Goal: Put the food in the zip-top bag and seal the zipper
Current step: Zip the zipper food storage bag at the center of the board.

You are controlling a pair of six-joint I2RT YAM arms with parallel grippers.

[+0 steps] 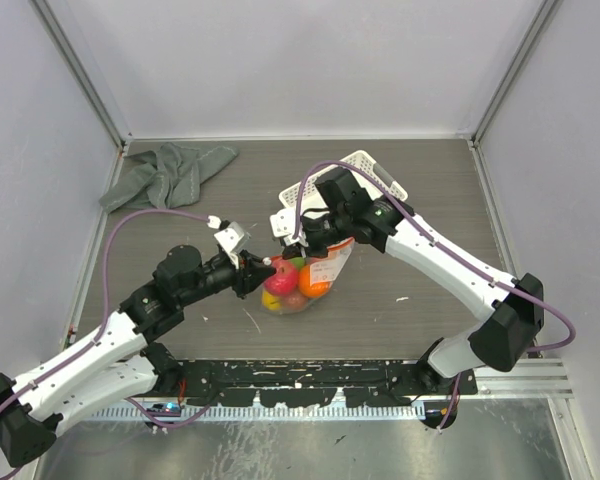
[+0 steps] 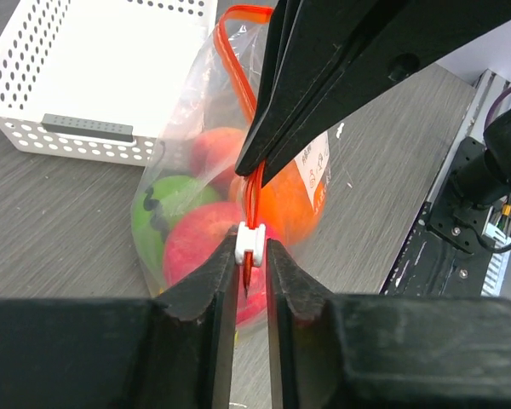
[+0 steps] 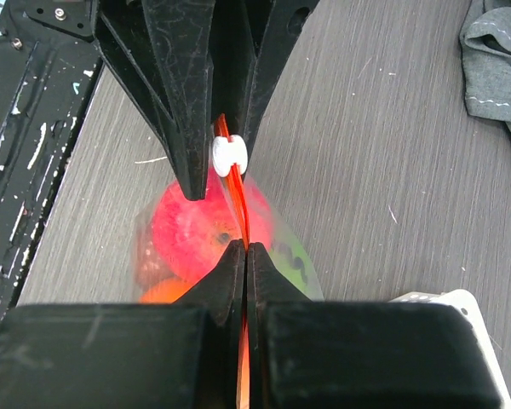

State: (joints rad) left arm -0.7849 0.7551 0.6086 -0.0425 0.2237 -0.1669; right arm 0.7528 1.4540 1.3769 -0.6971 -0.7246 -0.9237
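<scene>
While right arm's black pincer (image 3: 245,251) and left arm's black pincer (image 2: 251,256) meet over middle of grey wood-grain surface (image 1: 430,200), clear thin plastic zip-top bag (image 2: 179,145) sits between them, holding small round toy fruits (image 2: 196,247): red, green, orange, yellow showing. Right pincer clamped flat on narrow orange-red zipper strip (image 3: 238,192), no gap between fingers. Left pincer tips nip small white slider (image 2: 250,243) on same strip, narrow gap behind tips. White lattice basket (image 1: 365,170) just behind bag, toward far edge. Crumpled grey cloth (image 1: 165,170) at far-left corner.
</scene>
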